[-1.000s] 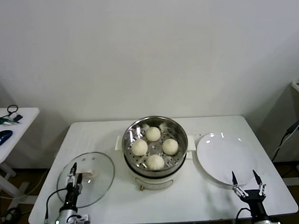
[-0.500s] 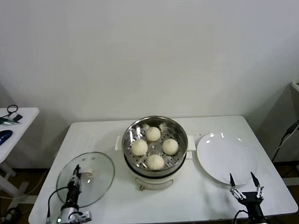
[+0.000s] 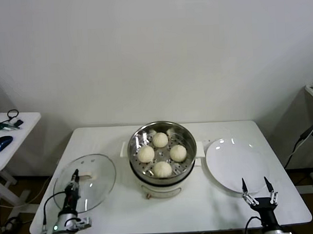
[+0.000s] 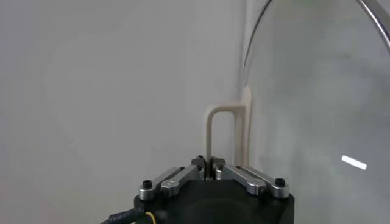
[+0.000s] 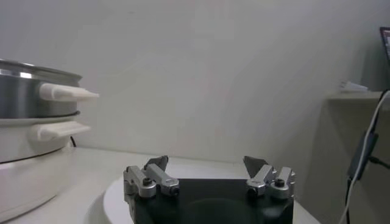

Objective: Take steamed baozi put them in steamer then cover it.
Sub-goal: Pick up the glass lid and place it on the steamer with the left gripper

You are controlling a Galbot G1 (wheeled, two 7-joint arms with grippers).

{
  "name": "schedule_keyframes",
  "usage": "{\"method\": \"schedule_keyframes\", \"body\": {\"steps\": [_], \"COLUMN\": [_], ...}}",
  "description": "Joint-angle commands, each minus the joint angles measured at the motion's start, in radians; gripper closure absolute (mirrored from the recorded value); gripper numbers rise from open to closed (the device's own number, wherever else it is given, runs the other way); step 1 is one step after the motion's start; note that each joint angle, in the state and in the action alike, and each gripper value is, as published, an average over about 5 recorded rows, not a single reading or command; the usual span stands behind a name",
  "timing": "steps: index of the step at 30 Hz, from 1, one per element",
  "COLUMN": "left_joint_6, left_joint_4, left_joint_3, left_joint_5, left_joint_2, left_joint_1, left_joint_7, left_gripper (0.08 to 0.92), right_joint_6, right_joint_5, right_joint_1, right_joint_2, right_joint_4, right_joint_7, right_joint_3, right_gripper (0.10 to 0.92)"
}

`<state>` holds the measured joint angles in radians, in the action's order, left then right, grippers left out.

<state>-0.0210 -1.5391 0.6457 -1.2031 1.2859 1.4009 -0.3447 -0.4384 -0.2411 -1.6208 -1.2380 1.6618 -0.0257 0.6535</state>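
Four cream-white steamed baozi (image 3: 161, 154) sit on the perforated tray inside the shiny steamer (image 3: 162, 159) at the table's middle. The clear glass cover (image 3: 84, 182) is tilted, off to its left.

Looks like a lab test cell to me, not a real kitchen. I see a bare white wall (image 3: 154, 50), a plain white table (image 3: 111, 136) staged with a steamer (image 3: 162, 158) and plate (image 3: 235, 165), a side desk (image 3: 13, 140) with a blue computer mouse (image 3: 2, 144) and cables (image 3: 11, 116), and loose cabling (image 3: 301, 140) at right.
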Motion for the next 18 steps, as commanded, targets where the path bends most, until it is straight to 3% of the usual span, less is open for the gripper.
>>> {"method": "schedule_keyframes", "body": {"steps": [1, 10, 18], "left_joint_6": [-0.028, -0.261, -0.374], "left_joint_4": [-0.179, -0.487, -0.631], "left_joint_3": [0.006, 0.038, -0.085], "left_joint_5": [0.126, 0.363, 0.285], "left_joint_2": [-0.06, -0.268, -0.269], "left_joint_1": [0.029, 0.06, -0.008], "left_joint_7": [0.065, 0.288, 0.363], "left_gripper": [0.859, 0.859, 0.859], "right_joint_6": [0.084, 0.086, 0.068], "right_joint_5": [0.076, 0.058, 0.064], "right_joint_1": [0.008, 0.02, 0.028], "right_joint_2": [0.0, 0.019, 0.02], "right_joint_4": [-0.001, -0.008, -0.015], "right_joint_7": [-0.059, -0.051, -0.048], "right_joint_3": [0.017, 0.013, 0.007], "right_gripper": [0.203, 0.203, 0.203]}}
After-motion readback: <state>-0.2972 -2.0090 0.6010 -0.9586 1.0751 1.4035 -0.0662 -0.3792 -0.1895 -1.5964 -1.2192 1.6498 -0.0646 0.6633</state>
